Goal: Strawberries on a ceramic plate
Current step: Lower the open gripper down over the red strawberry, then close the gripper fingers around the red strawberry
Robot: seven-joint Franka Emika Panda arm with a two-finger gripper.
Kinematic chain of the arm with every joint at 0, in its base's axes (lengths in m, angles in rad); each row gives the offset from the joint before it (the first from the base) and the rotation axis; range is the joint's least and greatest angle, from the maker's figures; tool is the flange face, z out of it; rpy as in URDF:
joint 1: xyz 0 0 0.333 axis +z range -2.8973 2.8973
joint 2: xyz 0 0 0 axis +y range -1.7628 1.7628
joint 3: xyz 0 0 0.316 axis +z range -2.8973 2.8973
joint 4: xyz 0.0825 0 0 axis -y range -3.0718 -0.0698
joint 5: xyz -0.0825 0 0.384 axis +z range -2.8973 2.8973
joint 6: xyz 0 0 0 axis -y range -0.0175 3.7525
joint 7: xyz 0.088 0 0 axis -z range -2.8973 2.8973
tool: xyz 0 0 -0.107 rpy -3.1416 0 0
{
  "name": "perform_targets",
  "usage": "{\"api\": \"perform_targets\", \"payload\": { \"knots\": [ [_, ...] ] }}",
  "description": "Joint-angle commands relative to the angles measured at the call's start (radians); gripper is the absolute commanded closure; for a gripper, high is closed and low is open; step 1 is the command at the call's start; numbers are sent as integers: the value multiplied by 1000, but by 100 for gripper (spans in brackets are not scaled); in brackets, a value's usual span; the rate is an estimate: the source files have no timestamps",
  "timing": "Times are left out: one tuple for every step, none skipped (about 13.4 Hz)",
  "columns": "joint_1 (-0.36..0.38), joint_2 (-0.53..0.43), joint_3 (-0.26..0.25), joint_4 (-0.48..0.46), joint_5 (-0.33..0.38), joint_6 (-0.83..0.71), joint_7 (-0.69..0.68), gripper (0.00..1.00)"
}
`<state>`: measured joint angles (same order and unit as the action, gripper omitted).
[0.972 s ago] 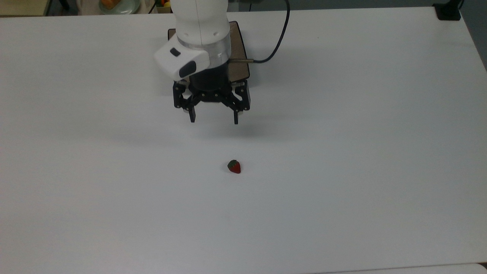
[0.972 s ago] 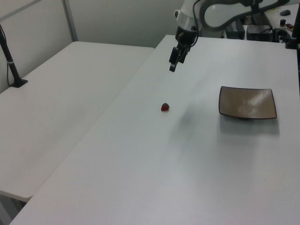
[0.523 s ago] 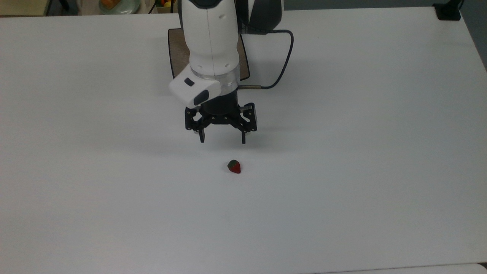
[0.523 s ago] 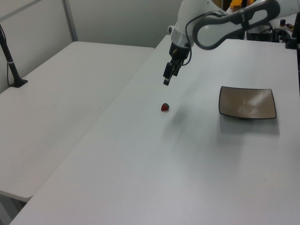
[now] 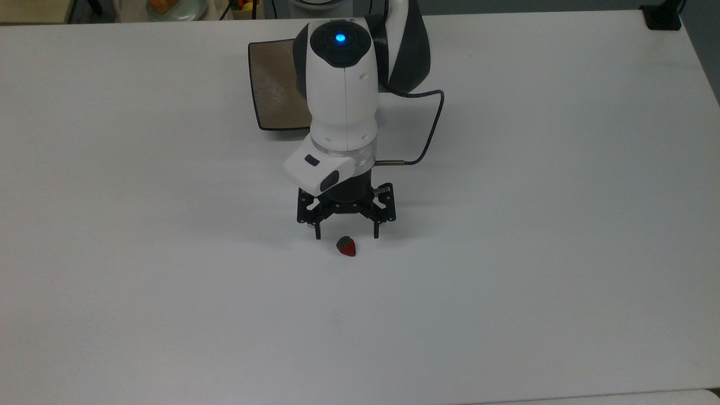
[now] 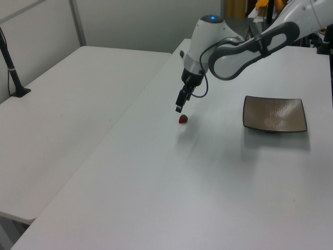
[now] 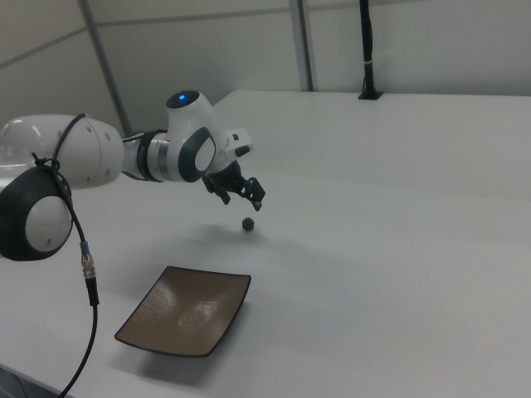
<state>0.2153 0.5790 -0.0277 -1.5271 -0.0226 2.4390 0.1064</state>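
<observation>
Just above the strawberry (image 5: 346,246) on the worktop (image 5: 506,253), my pincer (image 5: 347,235) hangs spread wide, ceramic plate (image 6: 274,114) well apart.

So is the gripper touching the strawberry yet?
Apart. In the left view the gripper hangs above the strawberry with white table showing between them; the right view shows the same gap.

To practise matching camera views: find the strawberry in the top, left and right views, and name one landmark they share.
Top view: the strawberry lies near centre, just below the gripper.
Left view: strawberry, centre-left of the white table.
Right view: strawberry, dark, above the plate.
Shared landmark: the ceramic plate.
</observation>
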Motion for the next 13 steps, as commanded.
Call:
{"api": "perform_targets", "payload": {
  "knots": [
    [15, 33, -6, 19, -25, 18, 3, 0],
    [15, 44, -6, 19, -30, 26, 3, 0],
    [15, 50, -6, 16, -42, 43, 3, 0],
    [15, 59, -6, 12, -54, 58, 3, 0],
    [15, 64, -6, 11, -59, 72, 4, 0],
    [15, 65, -6, 11, -60, 77, 3, 0],
    [15, 65, -6, 10, -62, 77, 3, 0],
    [15, 65, -6, 10, -62, 77, 3, 3],
    [15, 67, -6, 10, -62, 77, 1, 8],
    [15, 68, -6, 10, -60, 77, -1, 13],
    [15, 68, -6, 10, -60, 77, -4, 15],
    [15, 68, -6, 10, -60, 77, -4, 17],
    [15, 68, -6, 8, -60, 77, -4, 18]
  ]
}}
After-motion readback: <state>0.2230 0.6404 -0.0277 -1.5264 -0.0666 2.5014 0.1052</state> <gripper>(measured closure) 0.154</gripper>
